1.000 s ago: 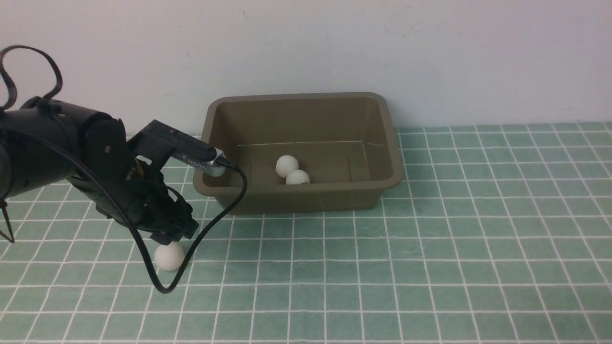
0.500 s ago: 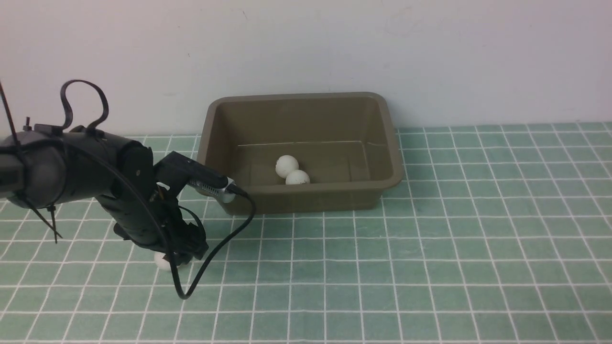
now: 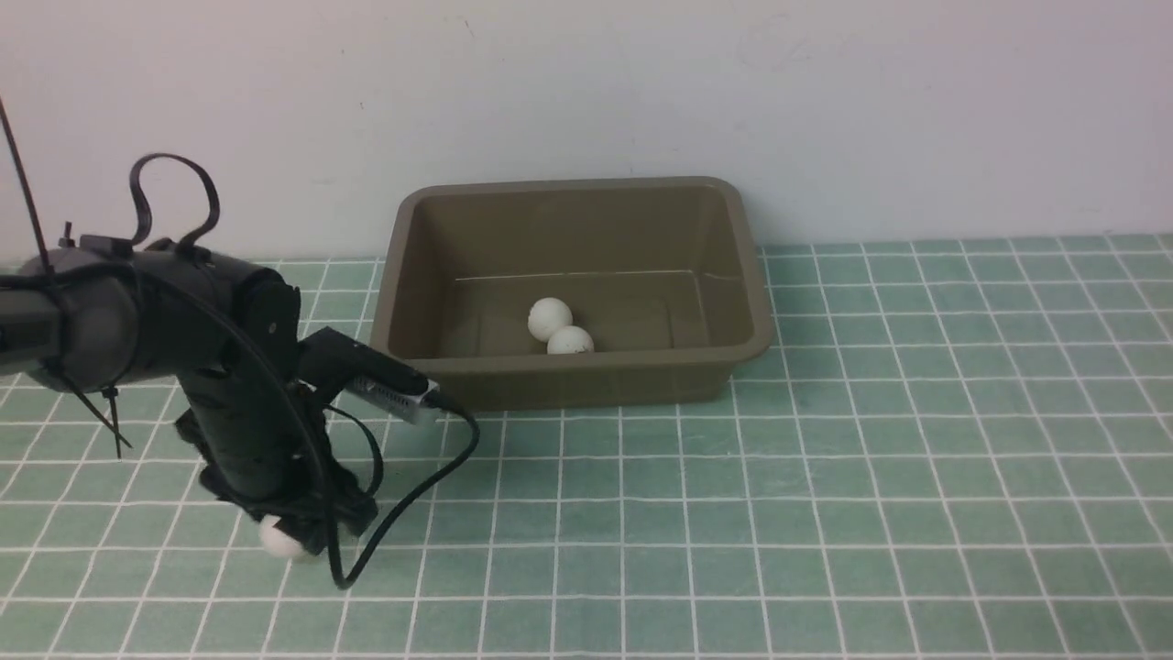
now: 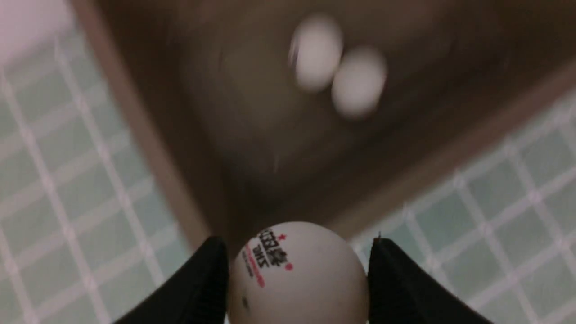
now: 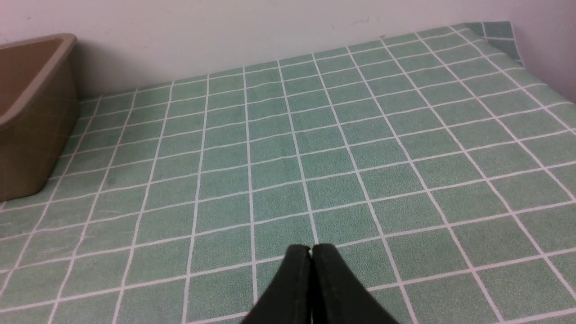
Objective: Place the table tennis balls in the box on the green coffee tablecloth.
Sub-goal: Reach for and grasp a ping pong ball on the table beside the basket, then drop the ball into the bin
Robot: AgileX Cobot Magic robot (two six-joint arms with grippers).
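Left gripper (image 4: pixel 297 247) clamped on ball (image 3: pixel 278 539), 7 o'clock from box (image 3: pixel 568 378). Ball light, stiff, slick, likely dentable: squeeze gently across middle. Right gripper (image 5: pixel 311 257) pinched shut, empty.

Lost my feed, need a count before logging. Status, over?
Left tool shut on third ball, well above the tablecloth. Right tool shut, empty. Two balls in the box. Nothing seen in the way.

Left claw (image 3: pixel 295 532) points downward, clamped on a ball (image 4: pixel 297 274); right claw (image 5: pixel 311 252) pressed closed.
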